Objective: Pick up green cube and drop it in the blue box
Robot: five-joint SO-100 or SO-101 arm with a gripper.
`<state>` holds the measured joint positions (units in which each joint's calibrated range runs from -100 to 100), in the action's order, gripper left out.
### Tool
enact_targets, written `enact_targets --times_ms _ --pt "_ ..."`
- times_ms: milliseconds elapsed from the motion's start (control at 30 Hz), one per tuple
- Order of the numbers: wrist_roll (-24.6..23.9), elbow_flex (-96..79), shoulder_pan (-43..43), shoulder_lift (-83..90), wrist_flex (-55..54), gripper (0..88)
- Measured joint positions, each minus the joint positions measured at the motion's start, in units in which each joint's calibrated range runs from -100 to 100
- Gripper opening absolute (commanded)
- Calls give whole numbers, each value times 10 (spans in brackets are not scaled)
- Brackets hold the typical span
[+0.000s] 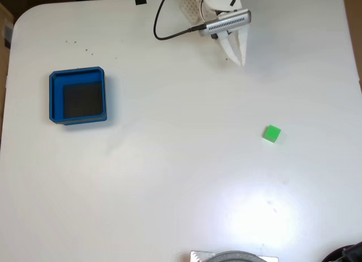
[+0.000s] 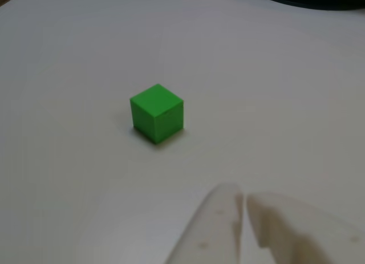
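The green cube [image 1: 272, 133] sits alone on the white table at the right in the fixed view; the other view shows the same green cube [image 2: 157, 113] resting flat, a corner turned toward the camera. The blue box [image 1: 77, 96], a shallow tray with a dark floor, lies far off at the left and holds nothing. My white gripper [image 1: 238, 59] hangs near the table's top edge, well above the cube in the fixed view, its fingers pressed together. In the other view the gripper [image 2: 243, 198] rises from the bottom edge, shut and empty, short of the cube.
A black cable [image 1: 164, 31] loops from the arm's base at the top of the white table [image 1: 181, 177]. A round grey object [image 1: 233, 256] pokes in at the bottom edge, and a dark object [image 1: 346, 254] fills the bottom right corner.
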<state>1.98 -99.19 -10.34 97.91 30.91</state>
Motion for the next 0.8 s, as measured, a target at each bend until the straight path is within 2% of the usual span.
enact_targets --times_ms 467,800 --pt "0 0 -58 0 0 16" --pt "0 21 -63 -55 0 16"
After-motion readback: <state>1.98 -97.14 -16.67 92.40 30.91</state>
